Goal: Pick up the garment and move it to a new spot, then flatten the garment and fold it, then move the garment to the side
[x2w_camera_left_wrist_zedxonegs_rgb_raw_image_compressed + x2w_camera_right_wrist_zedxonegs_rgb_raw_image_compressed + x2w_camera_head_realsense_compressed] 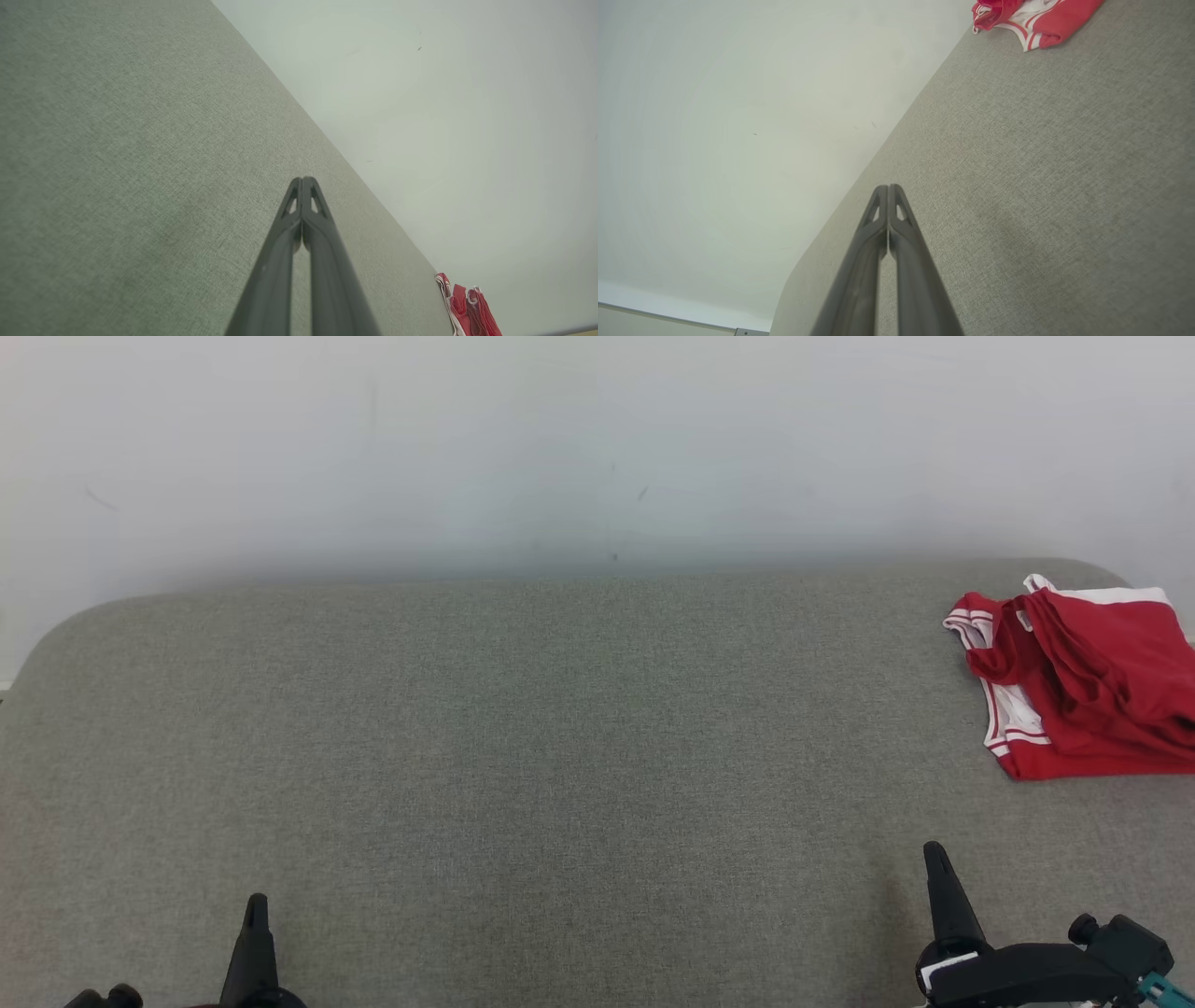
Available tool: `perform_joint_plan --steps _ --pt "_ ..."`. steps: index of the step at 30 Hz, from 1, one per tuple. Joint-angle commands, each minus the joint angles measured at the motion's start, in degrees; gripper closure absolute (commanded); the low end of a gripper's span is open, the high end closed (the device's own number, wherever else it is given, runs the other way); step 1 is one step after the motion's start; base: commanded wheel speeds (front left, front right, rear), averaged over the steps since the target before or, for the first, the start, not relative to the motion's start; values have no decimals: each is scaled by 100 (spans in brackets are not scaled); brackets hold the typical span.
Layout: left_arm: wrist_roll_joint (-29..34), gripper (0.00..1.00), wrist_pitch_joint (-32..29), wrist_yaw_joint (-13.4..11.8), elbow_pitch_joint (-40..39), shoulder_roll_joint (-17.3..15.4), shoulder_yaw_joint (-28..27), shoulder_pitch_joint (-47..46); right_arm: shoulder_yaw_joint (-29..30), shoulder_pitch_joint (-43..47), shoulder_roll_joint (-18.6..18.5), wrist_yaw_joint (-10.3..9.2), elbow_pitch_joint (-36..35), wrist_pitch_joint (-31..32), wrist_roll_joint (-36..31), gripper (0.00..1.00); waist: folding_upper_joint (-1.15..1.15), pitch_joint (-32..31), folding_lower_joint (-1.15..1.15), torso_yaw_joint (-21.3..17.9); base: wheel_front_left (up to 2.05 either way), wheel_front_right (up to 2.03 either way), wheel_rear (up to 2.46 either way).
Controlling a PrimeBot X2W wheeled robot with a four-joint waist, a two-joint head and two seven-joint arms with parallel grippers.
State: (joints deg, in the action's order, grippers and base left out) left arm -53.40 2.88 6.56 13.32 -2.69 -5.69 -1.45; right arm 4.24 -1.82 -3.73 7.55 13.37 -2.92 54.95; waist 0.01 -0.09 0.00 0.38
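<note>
Left gripper (255,903) and right gripper (934,855) closed, empty; red garment (1088,695) crumpled far ahead-right of the latter; likely light, limp; pinch its trimmed hem.

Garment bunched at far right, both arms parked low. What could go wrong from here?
1. The red garment runs past the head view's right edge, near the end of the grey surface; a grasp there may be poorly seen or nudge it off.
2. It lies crumpled in overlapping layers, so a pinch may lift a bunch, not an edge.
3. Right gripper and left gripper have jaws shut; descending so would only push cloth.
</note>
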Motion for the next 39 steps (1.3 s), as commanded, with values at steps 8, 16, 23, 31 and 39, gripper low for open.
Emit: perform_joint_plan --steps 8,16,23,31,39 --pt "-698 100 -171 46 -27 -23 -34 -191 55 -164 29 -5 -31 182 679 100 -1 3 0 -5 0 0 0" --pt "-1147 100 -282 58 -13 -24 -43 -236 81 -208 37 -6 -19 294 1106 100 -1 6 0 -9 0 0 0" --pt "-1566 100 -385 53 1 -25 -51 -287 106 -247 47 -7 -7 396 1506 100 -1 8 0 -12 0 0 0" --pt "-2021 100 -499 63 15 -25 -59 -326 131 -291 55 -7 7 500 1941 100 -1 11 0 -16 0 0 0" --pt "-2433 100 -596 75 30 -26 -68 -367 155 -326 63 -8 21 602 2341 100 -1 14 0 -21 0 0 0"
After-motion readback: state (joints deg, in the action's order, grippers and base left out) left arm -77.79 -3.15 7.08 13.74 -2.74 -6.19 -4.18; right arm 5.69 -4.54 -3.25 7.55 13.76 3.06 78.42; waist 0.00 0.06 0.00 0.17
